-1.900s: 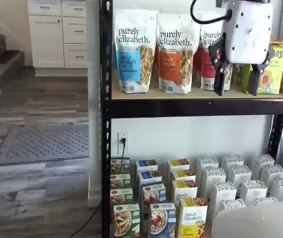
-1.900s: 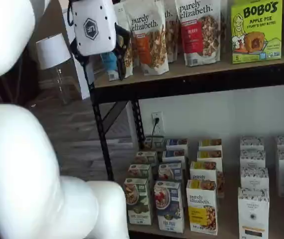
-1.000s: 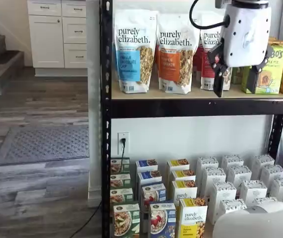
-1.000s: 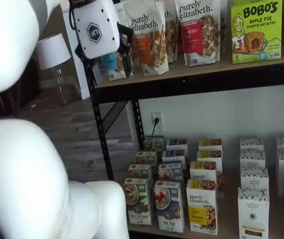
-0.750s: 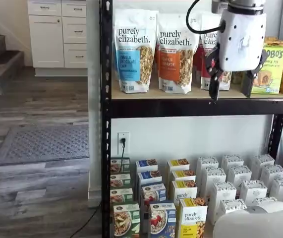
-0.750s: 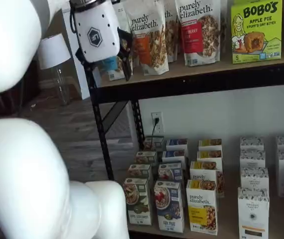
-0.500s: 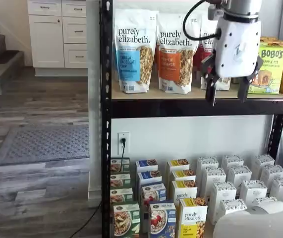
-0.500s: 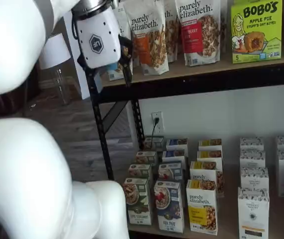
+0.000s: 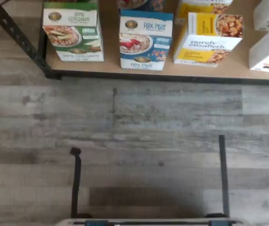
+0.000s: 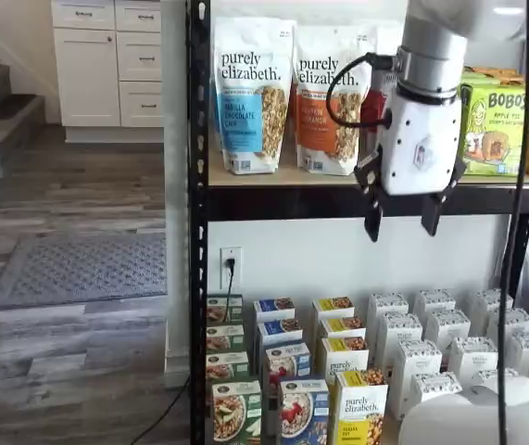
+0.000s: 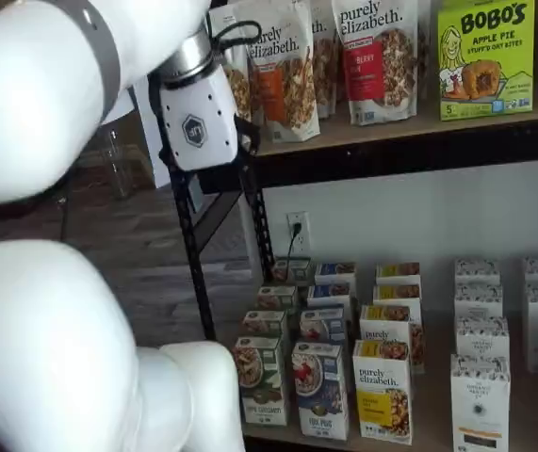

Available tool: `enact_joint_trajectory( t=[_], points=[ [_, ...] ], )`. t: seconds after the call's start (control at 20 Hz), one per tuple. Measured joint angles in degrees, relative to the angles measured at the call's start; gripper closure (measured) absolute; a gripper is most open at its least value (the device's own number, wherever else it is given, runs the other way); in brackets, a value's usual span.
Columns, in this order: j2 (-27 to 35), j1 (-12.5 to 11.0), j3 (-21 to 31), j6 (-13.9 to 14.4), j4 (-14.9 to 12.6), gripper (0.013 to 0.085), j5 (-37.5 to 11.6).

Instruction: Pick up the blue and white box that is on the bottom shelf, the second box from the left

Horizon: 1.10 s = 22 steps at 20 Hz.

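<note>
— Gripper status? We see it upper right in a shelf view, fingers spread apart, holding nothing.

— And the blue and white box? We find it bottom centre, front row.

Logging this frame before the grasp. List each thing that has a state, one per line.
End effector: open, empty, hanging in front of the upper shelf's front rail.
Blue and white box: upright at the front of the bottom shelf, untouched.
Green box: upright beside it.
Yellow box: upright, other side.
</note>
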Motion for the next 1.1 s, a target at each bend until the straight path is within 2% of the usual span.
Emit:
enact_joint_trajectory(
  t=[0.65,1.1],
  points=[
    [-1.4,0.1,16.1,0.1,2.6,0.0130,-16.1],
    [2.1,0.3,23.4,0.9,0.8,0.0130,-27.8]
  ],
)
